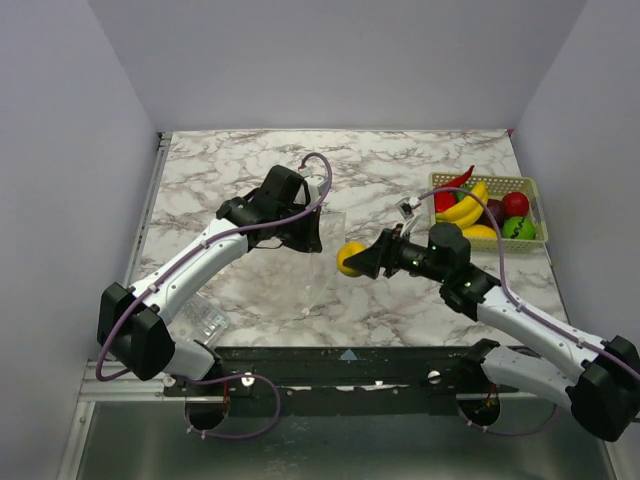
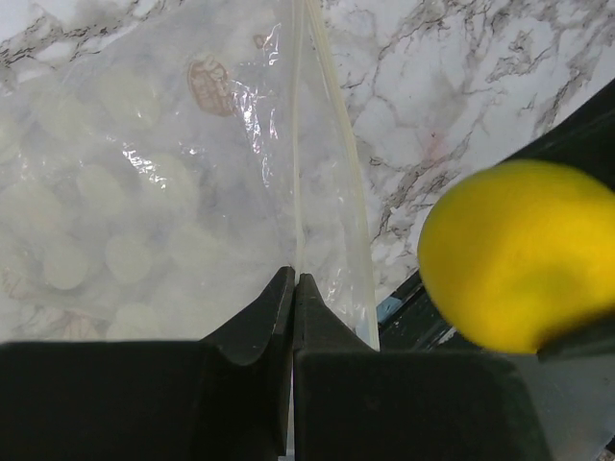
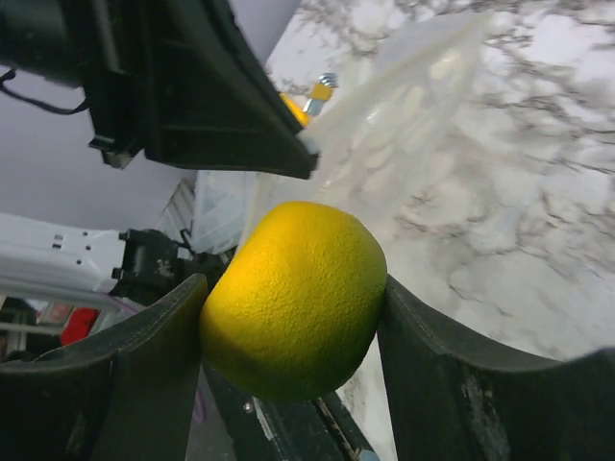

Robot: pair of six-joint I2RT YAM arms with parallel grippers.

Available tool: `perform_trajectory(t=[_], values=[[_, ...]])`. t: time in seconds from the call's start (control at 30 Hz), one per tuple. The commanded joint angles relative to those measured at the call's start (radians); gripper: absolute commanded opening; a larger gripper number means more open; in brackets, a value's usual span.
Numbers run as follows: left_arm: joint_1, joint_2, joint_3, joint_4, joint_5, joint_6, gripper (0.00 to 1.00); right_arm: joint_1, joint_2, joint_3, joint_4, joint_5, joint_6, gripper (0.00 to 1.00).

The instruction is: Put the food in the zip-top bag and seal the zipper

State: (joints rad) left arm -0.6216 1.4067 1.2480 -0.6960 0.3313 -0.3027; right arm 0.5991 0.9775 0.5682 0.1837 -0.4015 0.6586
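- The table (image 1: pixel 400 170) carries everything. Both arms meet over its middle, so the handover to the bag is short.
- The bag (image 2: pixel 144 192) lies mostly flat, spreading out ahead of the left gripper (image 2: pixel 293 283). One edge is drawn up into the fingers. It looks empty, so I judge the filling has not yet begun.
- The basket (image 1: pixel 487 177) sits behind the right gripper (image 1: pixel 365 260), well apart from the bag. It holds the rest of the food (image 1: pixel 462 208), ready for further trips.
- The left gripper is pressed together, pinching the bag's lip. The likely reason is to lift one layer so that the mouth stands open toward the other arm.
- The right gripper is clamped on a lemon (image 3: pixel 293 298), one finger on each side. It holds the fruit just beside the left fingers and aims it at the raised lip.
- The lemon is clear of the table and outside the bag. It fills the span between the fingers, so the grip looks firm.
- The zipper (image 2: pixel 341 163) runs away from the left fingertips along the lifted edge. It is unsealed, as it must be until the food is in.
- A small packet (image 1: pixel 205 322) lies near the left arm's base, away from both grippers.
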Motion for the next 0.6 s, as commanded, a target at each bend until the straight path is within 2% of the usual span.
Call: perform_trajectory(t=[0.0, 0.27, 0.57], values=[[0.008, -0.011, -0.013, 0.027, 0.043, 0.005, 0.0, 0.105, 0.078, 0.037, 0.167, 0.04, 0.015, 0.05], [0.013, -0.037, -0.027, 0.043, 0.055, 0.001, 0.0, 0.13, 0.202, 0.061, 0.249, 0.075, 0.042, 0.07], [0.021, -0.049, -0.03, 0.054, 0.078, -0.004, 0.0, 0.133, 0.25, 0.084, 0.212, 0.138, 0.032, 0.3]])
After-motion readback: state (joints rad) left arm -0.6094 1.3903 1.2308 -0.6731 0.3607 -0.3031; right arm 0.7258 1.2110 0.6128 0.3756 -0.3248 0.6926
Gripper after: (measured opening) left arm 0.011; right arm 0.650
